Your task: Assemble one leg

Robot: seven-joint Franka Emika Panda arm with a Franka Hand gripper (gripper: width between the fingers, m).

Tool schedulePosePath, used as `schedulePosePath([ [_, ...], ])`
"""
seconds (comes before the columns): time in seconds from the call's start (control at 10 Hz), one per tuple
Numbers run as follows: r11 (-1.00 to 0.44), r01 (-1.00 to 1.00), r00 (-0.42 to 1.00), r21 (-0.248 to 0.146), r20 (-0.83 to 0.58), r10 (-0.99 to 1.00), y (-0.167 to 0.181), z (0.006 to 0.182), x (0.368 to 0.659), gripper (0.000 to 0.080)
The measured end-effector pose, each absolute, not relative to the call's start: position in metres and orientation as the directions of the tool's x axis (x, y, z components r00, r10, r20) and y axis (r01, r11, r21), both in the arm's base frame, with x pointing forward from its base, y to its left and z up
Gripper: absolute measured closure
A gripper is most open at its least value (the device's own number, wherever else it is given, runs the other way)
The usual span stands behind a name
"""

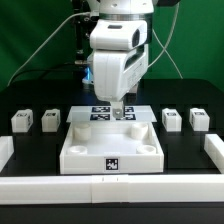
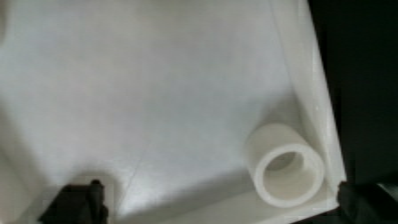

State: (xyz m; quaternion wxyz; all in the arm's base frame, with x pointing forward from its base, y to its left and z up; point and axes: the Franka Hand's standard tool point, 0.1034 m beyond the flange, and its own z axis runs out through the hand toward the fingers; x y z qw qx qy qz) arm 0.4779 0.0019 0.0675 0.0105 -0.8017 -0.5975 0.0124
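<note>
Four small white legs with square markers stand on the black table, two at the exterior view's left (image 1: 22,121) (image 1: 50,120) and two at its right (image 1: 171,119) (image 1: 198,119). The large white tabletop (image 1: 80,150) lies in the middle. My gripper (image 1: 117,108) hangs over the tabletop's far edge, well away from every leg. In the wrist view the gripper (image 2: 222,205) is open, with dark fingertips (image 2: 75,200) wide apart over the white tabletop (image 2: 143,90). A round corner hole (image 2: 285,172) lies between them. No leg shows in the wrist view.
The marker board (image 1: 100,112) lies just behind the tabletop under the arm. A low white rail (image 1: 110,190) runs along the front, with white side pieces at the left (image 1: 5,150) and right (image 1: 214,150). A green backdrop stands behind.
</note>
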Motion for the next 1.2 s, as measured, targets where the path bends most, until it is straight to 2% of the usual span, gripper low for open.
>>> schedulePosePath([
  [0.1,-0.223,0.975,0.223,-0.014,0.001,0.975,0.002,0.064,0.466,0.0150],
  [0.2,-0.149,0.989,0.149,-0.016,0.002,0.989,0.002,0.060,0.453,0.0150],
  [0.4,0.012,0.999,-0.012,-0.040,0.001,1.000,0.001,0.048,0.439,0.0150],
  [0.5,0.040,0.998,-0.040,-0.054,0.005,0.999,-0.001,0.042,0.435,0.0150],
  [0.8,0.029,0.996,-0.027,-0.079,0.017,0.999,-0.009,0.020,0.428,0.0150],
  [1.2,-0.024,0.996,0.026,-0.082,0.014,1.000,-0.007,0.018,0.429,0.0150],
])
